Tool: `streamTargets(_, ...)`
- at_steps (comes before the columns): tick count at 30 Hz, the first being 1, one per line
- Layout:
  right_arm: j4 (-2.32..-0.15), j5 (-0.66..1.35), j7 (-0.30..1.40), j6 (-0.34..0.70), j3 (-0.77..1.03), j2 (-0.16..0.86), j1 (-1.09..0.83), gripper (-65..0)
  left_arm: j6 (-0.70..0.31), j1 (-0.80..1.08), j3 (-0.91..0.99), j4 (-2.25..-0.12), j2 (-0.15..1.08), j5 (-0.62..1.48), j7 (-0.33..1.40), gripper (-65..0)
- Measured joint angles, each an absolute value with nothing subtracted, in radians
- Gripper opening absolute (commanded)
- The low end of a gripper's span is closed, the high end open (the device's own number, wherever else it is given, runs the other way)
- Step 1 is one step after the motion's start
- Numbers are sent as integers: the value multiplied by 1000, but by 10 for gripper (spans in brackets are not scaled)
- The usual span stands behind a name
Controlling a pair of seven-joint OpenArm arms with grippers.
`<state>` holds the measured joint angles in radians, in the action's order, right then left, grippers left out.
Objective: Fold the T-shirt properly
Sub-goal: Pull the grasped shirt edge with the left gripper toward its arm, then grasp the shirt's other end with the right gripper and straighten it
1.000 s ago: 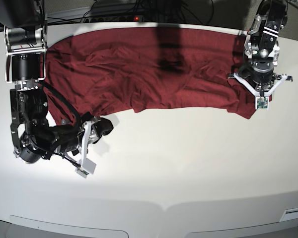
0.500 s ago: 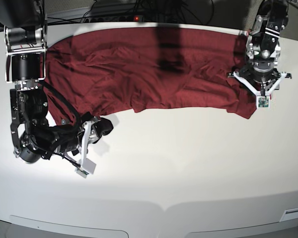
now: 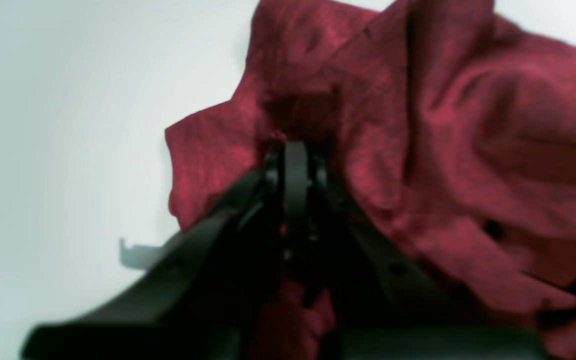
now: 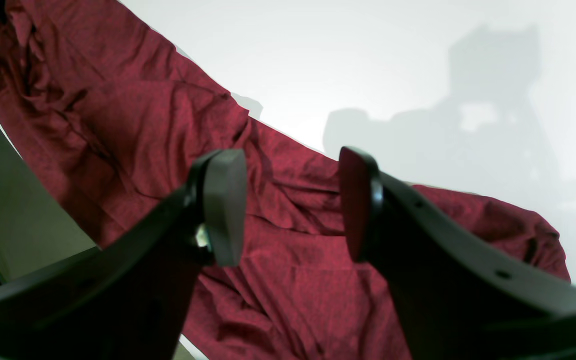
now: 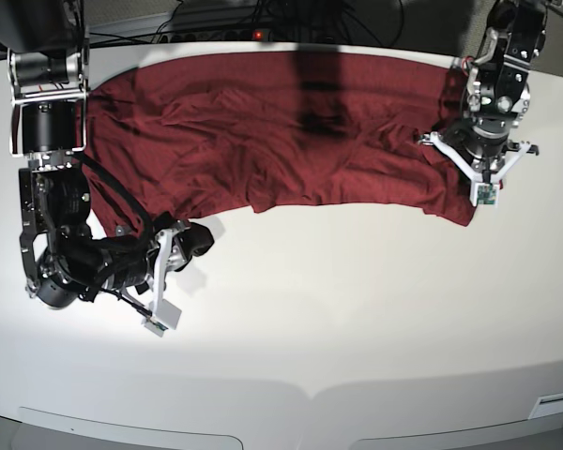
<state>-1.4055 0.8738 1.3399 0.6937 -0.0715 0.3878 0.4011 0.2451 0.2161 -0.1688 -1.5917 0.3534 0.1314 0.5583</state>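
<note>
Broadly, the T-shirt [image 5: 281,131] lay spread across the far half of the white surface [image 5: 357,319], its long axis running side to side in the base view, one end near the right arm's column and the other under the left gripper [image 5: 485,173]. Its near edge ran roughly straight across, and wrinkles crossed the middle.

From the base view alone, the left gripper simply stood over the shirt's end, and its jaws could not be judged. The left wrist view settled it: the jaws were pressed together with a bunch of maroon fabric [image 3: 328,125] pinched at their tips, the cloth rising in folds around them and bare surface showing beside it.

The right gripper [image 5: 202,239] was held well up at the shirt's near edge in the base view, pointing toward the cloth. Only the right wrist view showed its state: the jaws stood well apart around nothing, their pads [image 4: 225,205] hanging above the shirt [image 4: 278,260], which stretched diagonally away beneath them.
</note>
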Motion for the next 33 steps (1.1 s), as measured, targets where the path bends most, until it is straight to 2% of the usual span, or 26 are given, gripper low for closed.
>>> streamTargets(10, -1406, 913, 1340, 694, -72, 388, 401, -351, 274, 219, -11, -1590, 353, 191, 576, -650)
streamTargets(18, -1406, 916, 1340, 694, -72, 388, 401, -351, 274, 239, 7, -1591, 352, 196, 658, -650)
streamTargets(28, -1407, 866, 1344, 694, -72, 391, 402, -350, 278, 348, 9, -1632, 352, 185, 564, -650)
streamTargets(29, -1407, 867, 1345, 694, -72, 390, 401, -350, 278, 348, 9, -1632, 353, 185, 559, -635)
streamTargets(31, -1407, 869, 1353, 694, -72, 390, 401, -351, 278, 348, 9, -1633, 352, 186, 554, -539)
streamTargets(33, -1407, 877, 1364, 694, -72, 401, 401, -351, 278, 345, 9, -1639, 352, 186, 554, -473)
